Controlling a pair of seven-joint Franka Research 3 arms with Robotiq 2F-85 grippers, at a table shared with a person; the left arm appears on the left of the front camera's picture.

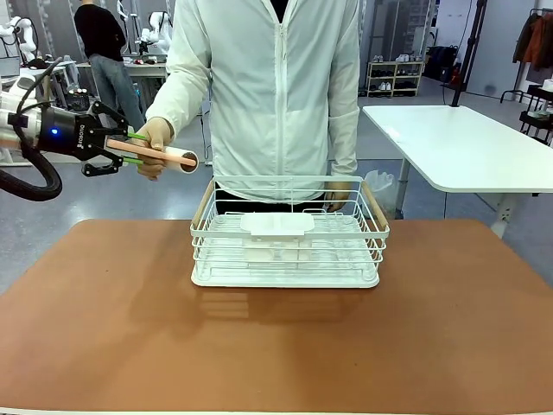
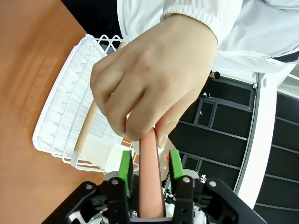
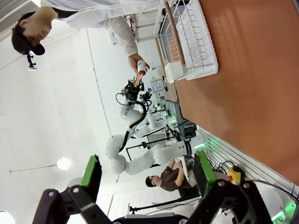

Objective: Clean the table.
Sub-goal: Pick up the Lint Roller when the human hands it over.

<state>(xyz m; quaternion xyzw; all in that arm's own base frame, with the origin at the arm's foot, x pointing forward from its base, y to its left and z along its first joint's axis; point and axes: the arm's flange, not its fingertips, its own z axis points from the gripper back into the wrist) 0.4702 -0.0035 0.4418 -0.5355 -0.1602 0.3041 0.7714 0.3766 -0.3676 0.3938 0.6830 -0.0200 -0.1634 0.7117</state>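
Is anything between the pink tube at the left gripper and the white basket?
Only the person's hand, wrapped round the tube just ahead of the left gripper. Past it, nothing visible stands between the tube and the open-topped basket.

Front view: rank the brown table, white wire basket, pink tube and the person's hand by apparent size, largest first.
1. brown table
2. white wire basket
3. pink tube and person's hand: about alike. The tube is longer but thinner, so I leave them unranked.
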